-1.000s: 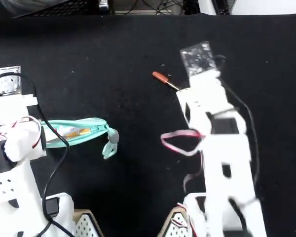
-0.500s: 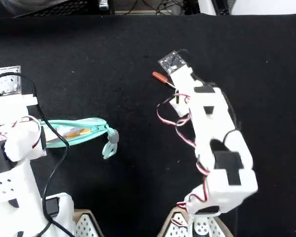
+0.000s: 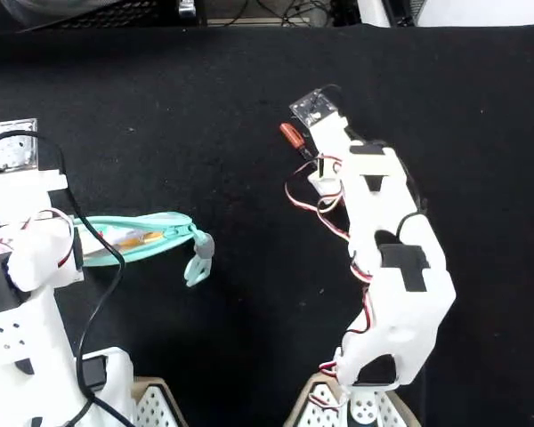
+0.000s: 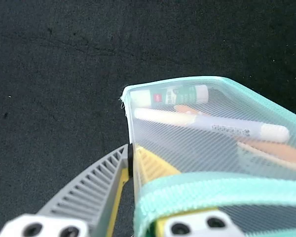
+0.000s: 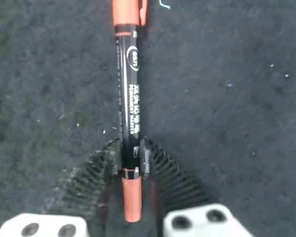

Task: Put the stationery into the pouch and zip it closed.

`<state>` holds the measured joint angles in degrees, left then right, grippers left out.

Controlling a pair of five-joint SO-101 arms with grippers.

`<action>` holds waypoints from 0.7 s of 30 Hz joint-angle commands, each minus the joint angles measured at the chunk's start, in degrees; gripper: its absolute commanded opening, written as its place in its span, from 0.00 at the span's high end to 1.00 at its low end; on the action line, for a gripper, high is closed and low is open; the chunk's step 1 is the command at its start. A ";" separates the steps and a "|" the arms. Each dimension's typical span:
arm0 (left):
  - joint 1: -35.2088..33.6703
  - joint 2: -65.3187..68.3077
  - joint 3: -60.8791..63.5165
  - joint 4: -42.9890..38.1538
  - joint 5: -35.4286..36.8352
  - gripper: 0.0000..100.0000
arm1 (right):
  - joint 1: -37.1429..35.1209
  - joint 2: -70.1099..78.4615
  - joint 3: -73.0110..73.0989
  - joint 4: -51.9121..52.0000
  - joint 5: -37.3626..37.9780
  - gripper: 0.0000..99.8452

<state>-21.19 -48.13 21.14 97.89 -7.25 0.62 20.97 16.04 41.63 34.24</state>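
While the right gripper (image 5: pixel 131 163) sits nipped tight on the slim black marker with orange caps (image 5: pixel 126 98), low on the black table (image 3: pixel 160 89), that near-the-end hold may pivot (stiff, light, slick barrel). The left gripper (image 4: pixel 130 165) clamps the mint mesh pouch (image 4: pixel 202 148), well apart.

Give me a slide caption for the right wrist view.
End effector clamped on the marker's black barrel near one red cap, black table behind.

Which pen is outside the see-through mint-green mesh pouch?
The black marker with orange caps, clamped in the right gripper on the black table. The white pen lies inside the mint-green mesh pouch.
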 commanded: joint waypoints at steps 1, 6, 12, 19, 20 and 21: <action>0.92 0.79 0.13 -0.97 -0.44 0.97 | 1.14 -2.86 -1.71 4.13 0.62 0.99; 0.92 0.79 0.13 -0.97 -0.44 0.97 | 0.79 -14.46 3.03 14.07 0.35 0.99; 0.92 0.79 0.13 -0.97 -0.44 0.97 | 1.14 -34.24 18.68 16.53 0.70 0.99; 0.92 0.79 0.13 -0.97 -0.44 0.97 | 1.14 -46.37 36.00 16.53 8.09 0.88; 0.92 0.79 0.13 -0.97 -0.44 0.97 | 1.14 -46.46 36.53 16.62 8.79 0.86; 0.92 0.79 0.13 -0.97 -0.44 0.97 | 1.14 -46.29 36.70 16.88 8.88 0.84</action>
<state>-21.19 -48.13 21.14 97.89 -7.25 1.05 -22.73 51.74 57.89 41.27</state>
